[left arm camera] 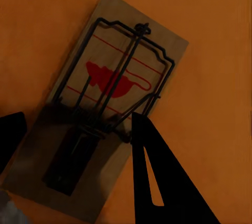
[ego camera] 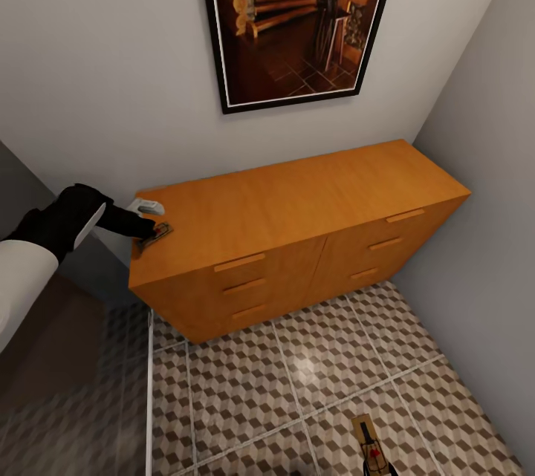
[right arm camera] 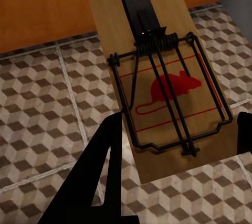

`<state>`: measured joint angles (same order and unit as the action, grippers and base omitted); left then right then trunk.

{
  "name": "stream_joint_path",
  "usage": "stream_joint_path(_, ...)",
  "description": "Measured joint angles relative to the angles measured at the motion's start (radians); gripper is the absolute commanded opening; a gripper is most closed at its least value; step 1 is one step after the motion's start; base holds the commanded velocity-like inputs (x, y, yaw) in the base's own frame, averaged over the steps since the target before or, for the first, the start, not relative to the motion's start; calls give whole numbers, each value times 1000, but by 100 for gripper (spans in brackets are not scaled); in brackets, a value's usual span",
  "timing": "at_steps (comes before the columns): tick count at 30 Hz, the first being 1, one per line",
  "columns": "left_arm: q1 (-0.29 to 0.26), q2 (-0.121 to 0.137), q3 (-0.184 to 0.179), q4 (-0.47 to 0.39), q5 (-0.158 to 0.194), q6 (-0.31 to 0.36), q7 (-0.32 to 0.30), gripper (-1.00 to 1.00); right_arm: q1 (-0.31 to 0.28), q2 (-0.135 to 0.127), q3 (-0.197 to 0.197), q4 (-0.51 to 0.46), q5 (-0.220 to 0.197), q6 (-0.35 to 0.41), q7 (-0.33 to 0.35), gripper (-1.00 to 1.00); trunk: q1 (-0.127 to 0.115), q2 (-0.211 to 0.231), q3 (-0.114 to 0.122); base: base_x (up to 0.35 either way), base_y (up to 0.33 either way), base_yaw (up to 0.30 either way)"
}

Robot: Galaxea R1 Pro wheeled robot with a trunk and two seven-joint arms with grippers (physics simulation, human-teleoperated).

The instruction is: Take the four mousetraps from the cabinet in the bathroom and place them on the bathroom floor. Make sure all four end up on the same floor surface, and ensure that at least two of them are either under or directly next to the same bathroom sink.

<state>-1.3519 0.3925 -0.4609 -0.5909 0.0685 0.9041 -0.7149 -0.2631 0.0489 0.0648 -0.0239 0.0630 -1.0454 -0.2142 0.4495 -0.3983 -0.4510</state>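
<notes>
The orange-brown cabinet point(ego camera: 297, 197) stands against the wall. One mousetrap point(ego camera: 157, 232) lies flat at the left end of its top, seen up close as a tan board with a red mouse print point(left arm camera: 113, 80). My left gripper point(ego camera: 151, 227) point(left arm camera: 79, 129) is down on this trap, its dark fingers point(left arm camera: 157, 177) closed against the near end. A second mousetrap point(right arm camera: 168, 85) point(ego camera: 370, 445) hangs a little above the bathroom floor point(ego camera: 297, 379). My right gripper point(right arm camera: 178, 124) is shut on this one's edges. The sink is out of view.
A small white-grey part of my left hand shows at the cabinet's back left corner. A framed picture point(ego camera: 297, 15) hangs above. A grey wall point(ego camera: 483, 186) closes the right side, and a dark panel point(ego camera: 44, 357) stands at the left.
</notes>
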Motion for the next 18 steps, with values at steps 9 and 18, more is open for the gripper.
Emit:
stream_joint_path(9,0,-1,2,-88,0,11,3,-100,0,0,0,0,0,0,0,-100,0,0,0,0,0,0)
stream_joint_path(18,0,-1,2,-103,0,15,3,-100,0,0,0,0,0,0,0,-100,0,0,0,0,0,0)
